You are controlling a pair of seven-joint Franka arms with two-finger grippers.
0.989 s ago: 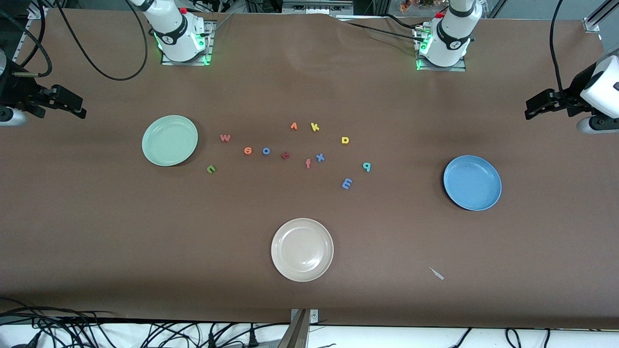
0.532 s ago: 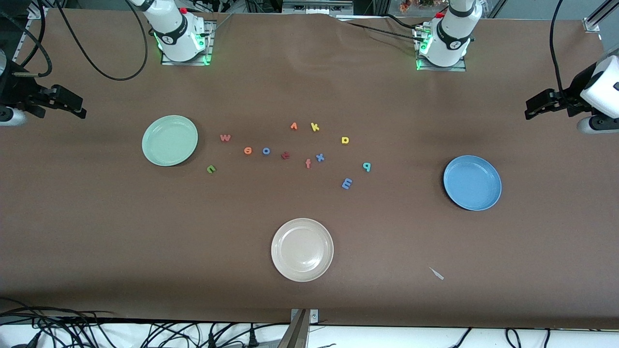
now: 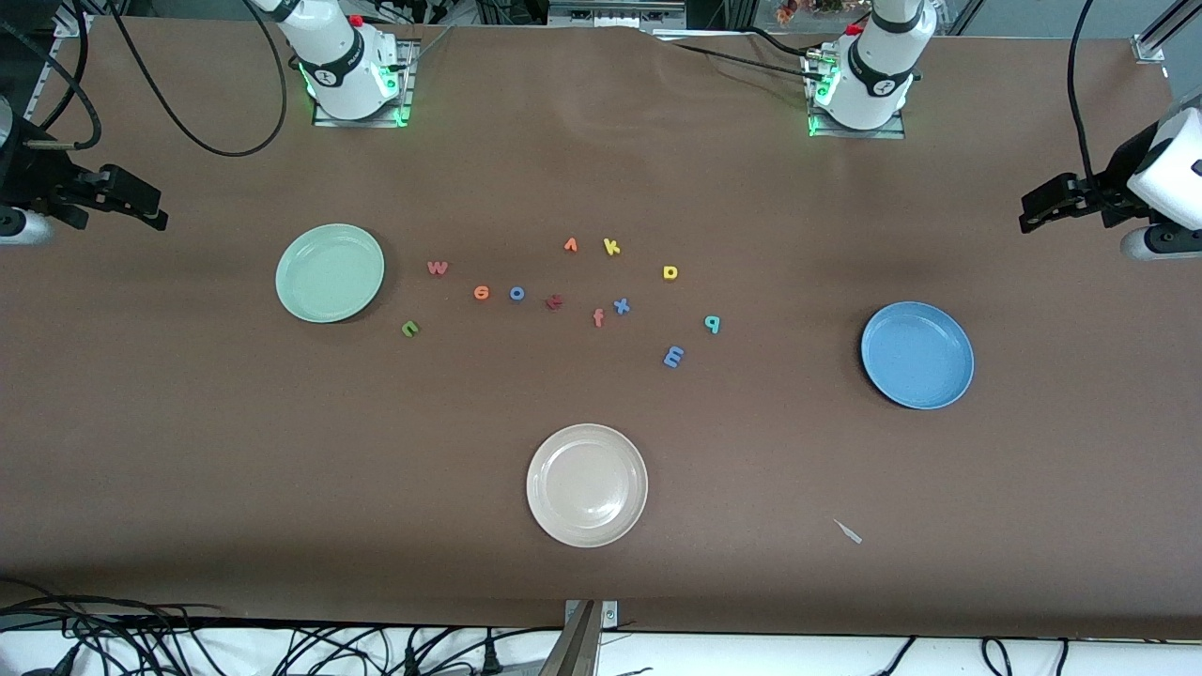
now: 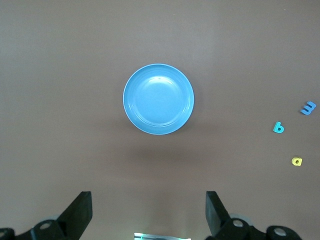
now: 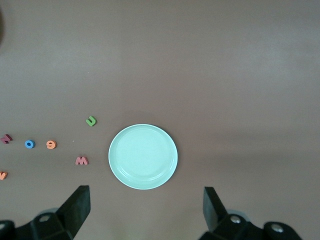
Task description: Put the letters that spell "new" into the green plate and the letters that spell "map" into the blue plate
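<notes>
Even, bright overhead light covers the brown worktop (image 3: 601, 169), with no harsh glare. The green plate (image 3: 330, 272), blue plate (image 3: 917, 355) and cream plate (image 3: 587, 484) cast soft, short shadows. Both wrist views are sharp in the middle, with a faint dark smudge of shadow on the worktop beside each plate.

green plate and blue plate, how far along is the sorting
Nothing is done yet: the green plate and blue plate hold no letters. Nothing is in hand; the left gripper and right gripper wait, jaws open. Left: green n, orange e, pink w, blue m, yellow a, teal p.
</notes>
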